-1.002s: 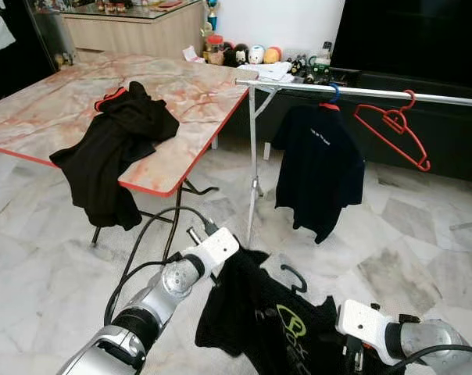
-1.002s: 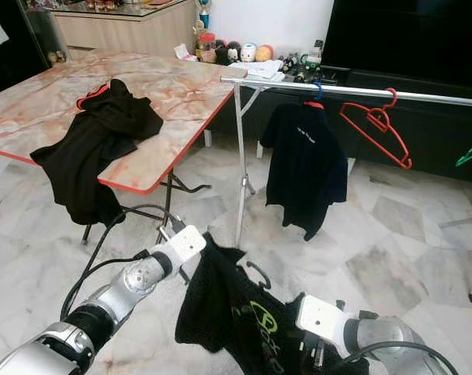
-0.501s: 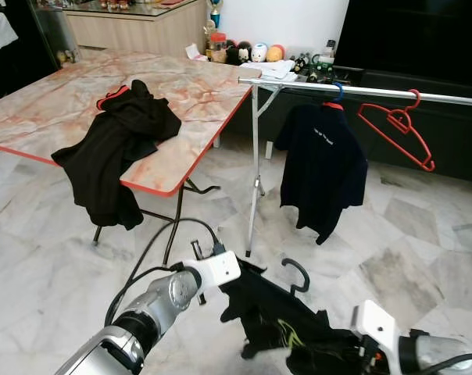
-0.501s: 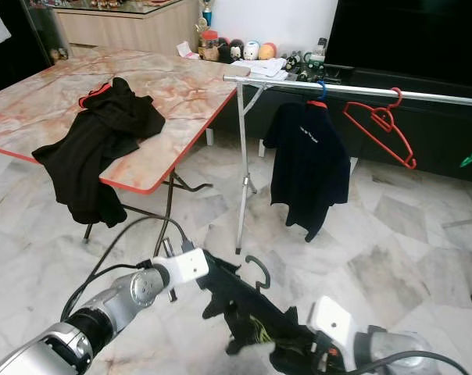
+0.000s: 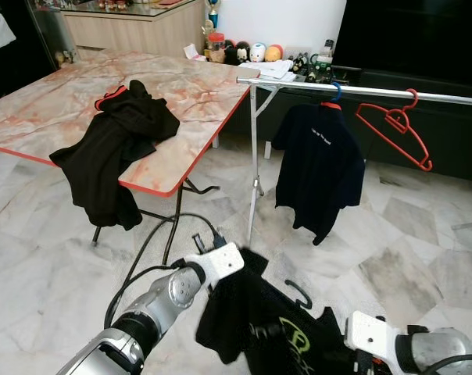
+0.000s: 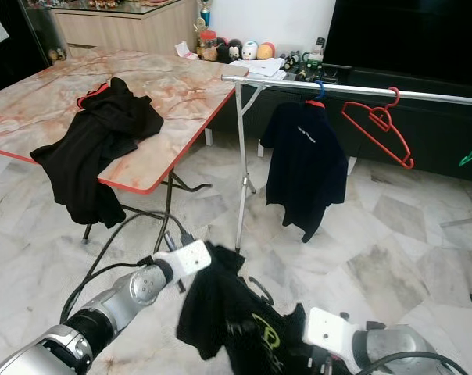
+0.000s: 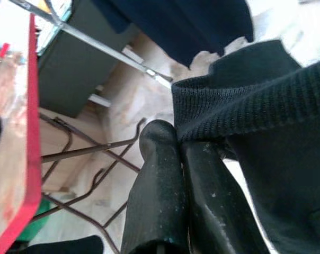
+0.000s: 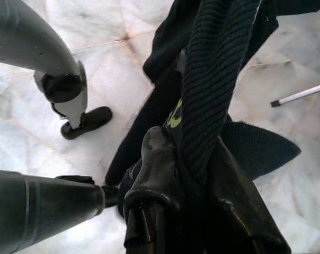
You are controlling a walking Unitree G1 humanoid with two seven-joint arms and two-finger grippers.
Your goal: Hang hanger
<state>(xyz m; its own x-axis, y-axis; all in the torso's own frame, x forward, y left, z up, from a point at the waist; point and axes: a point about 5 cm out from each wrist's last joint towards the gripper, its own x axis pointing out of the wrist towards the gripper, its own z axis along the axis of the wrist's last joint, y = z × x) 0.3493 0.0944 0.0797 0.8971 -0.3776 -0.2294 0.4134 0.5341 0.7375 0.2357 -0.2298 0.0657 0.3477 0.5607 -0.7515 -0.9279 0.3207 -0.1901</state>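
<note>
- My left claw (image 7: 178, 153) has its two black fingers pressed together on the ribbed edge of the black shirt (image 5: 259, 328), low over the marble floor (image 5: 41, 258) and in front of the clothes rail (image 5: 361, 91).
- My right claw (image 8: 184, 159) is clamped on the other ribbed edge of that same shirt, nearer to me than the rail.
- The shirt hangs stretched between my two claws; a black hanger hook (image 5: 300, 295) pokes up from it, well below the rail.
- On the rail hang a dark navy shirt (image 5: 318, 168) and, to its right, a bare red hanger (image 5: 396, 129).
- Left of the rail stands the marble worktop (image 5: 181, 94), with another black garment (image 5: 115, 148) draped over its red edge.
</note>
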